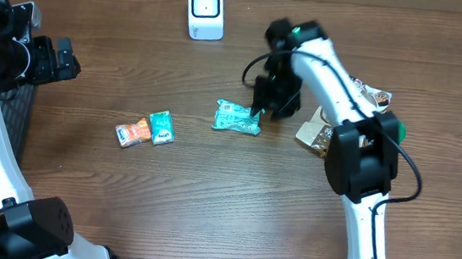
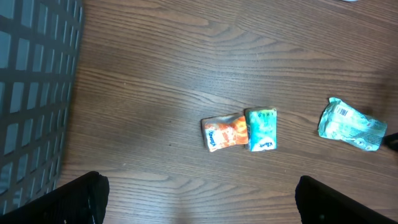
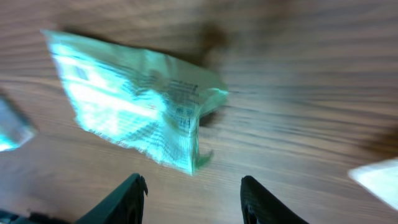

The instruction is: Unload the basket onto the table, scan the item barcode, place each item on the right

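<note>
Brown wood-grain counter, carrying:
- Green packet, crumpled, is lying flat at centre.
- White scanner is standing at the far edge, well apart from it.
- Right hand is hovering just beside the packet, released, holding nothing.
- Left hand is hanging spread wide, empty, near the black mesh basket.

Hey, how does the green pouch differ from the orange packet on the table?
The green pouch is pale mint and crumpled; the orange packet is orange with a blue mark. The green pouch is larger than the orange packet. The green pouch lies alone, just in front of the open right gripper; the orange packet lies against a teal packet. Both rest on the table, unheld.
</note>
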{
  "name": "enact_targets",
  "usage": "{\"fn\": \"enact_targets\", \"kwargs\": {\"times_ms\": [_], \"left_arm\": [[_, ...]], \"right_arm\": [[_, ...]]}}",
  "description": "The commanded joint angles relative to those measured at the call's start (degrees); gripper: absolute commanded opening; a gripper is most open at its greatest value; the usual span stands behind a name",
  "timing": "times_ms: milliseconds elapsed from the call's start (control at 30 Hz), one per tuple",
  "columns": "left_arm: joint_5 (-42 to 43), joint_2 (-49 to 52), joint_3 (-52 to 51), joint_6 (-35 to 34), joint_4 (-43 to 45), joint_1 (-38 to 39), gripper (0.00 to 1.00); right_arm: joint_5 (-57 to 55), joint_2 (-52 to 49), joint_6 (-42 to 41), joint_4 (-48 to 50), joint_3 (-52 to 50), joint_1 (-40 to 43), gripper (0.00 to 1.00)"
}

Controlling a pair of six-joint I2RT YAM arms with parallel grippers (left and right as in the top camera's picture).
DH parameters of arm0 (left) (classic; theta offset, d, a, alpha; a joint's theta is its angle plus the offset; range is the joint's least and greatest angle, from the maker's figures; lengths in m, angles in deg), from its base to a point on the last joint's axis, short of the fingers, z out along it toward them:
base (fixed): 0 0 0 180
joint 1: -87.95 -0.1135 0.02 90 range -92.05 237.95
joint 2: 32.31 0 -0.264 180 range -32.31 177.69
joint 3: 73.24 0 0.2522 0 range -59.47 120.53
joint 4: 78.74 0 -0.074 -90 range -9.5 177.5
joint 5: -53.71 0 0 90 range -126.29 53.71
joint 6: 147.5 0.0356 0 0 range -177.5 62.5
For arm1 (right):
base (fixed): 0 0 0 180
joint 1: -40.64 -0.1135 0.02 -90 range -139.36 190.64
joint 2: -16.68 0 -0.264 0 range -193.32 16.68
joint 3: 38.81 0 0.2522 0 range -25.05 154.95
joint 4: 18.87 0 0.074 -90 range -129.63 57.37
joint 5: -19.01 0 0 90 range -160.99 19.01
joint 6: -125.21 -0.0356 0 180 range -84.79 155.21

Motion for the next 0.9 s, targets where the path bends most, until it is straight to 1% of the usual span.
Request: {"fn": "enact_targets", "kwargs": {"times_ms": [0,100,167,233,333,433,533,667,800,833,867], "left_arm": [[0.09,0.07,0.11,1.11,0.11,-0.09,1.0],[0.11,0.07,0.11,1.11,0.13,-0.09,1.0],[0.09,0.07,0.11,1.11,0.11,-0.09,1.0],[0.11,0.07,0.11,1.11,0.11,-0.09,1.0],[0.11,0.07,0.11,1.11,0.11,-0.09,0.99],[0.11,0.07,0.11,1.11,0.13,-0.09,1.0],[0.09,0.07,0.11,1.11,0.11,-0.09,0.99],[0.11,0.07,0.11,1.14,0.13,-0.09,0.99],[0.09,0.07,0.11,1.11,0.13,-0.09,1.0],[0.09,0.07,0.11,1.11,0.13,-0.09,0.99],[0.09,0.07,0.11,1.11,0.13,-0.09,0.99]], "right_arm": [[-0.7,2.34,6.56,-4.0,10.19,3.1,0.48],[-0.68,2.34,6.75,-8.7,16.7,4.72,0.52],[0.33,2.71,6.82,-9.4,18.82,5.49,0.54],[2.73,3.87,7.39,-9.4,18.84,6.12,0.56],[3.85,5.31,7.76,-9.4,18.82,6.36,0.56],[3.76,7.52,7.76,-9.4,18.82,6.36,0.56],[3.37,11.19,7.76,-9.4,18.82,6.32,0.52],[0.15,15.5,6.97,-9.38,18.82,6.03,0.54],[0.22,15.78,6.01,-9.07,16.96,5.97,0.56],[0.13,15.65,6.01,-8.66,15.45,5.99,0.6],[-0.04,15.61,6.01,-8.0,13.9,5.99,0.69]]}}
